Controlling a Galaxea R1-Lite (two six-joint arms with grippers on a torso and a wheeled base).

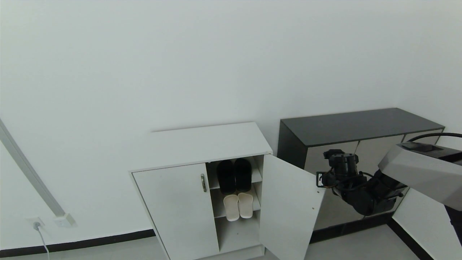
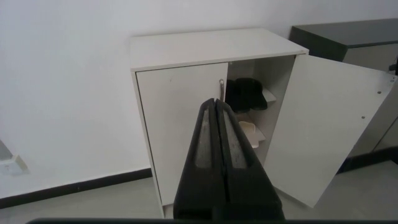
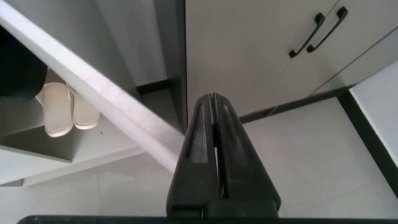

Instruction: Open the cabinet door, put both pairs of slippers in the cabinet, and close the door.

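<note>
Right gripper (image 3: 213,102), fingers pressed together, is being held just beside the open cabinet door's (image 1: 288,206) free edge, black slippers (image 1: 234,175) and white slippers (image 1: 238,206) being seen shelved inside, open floor (image 3: 298,155) below.

In the cabinet (image 1: 202,144), black slippers (image 1: 234,176) lie on the upper shelf (image 1: 257,177), white slippers (image 1: 238,206) on the lower shelf (image 1: 256,204).
</note>
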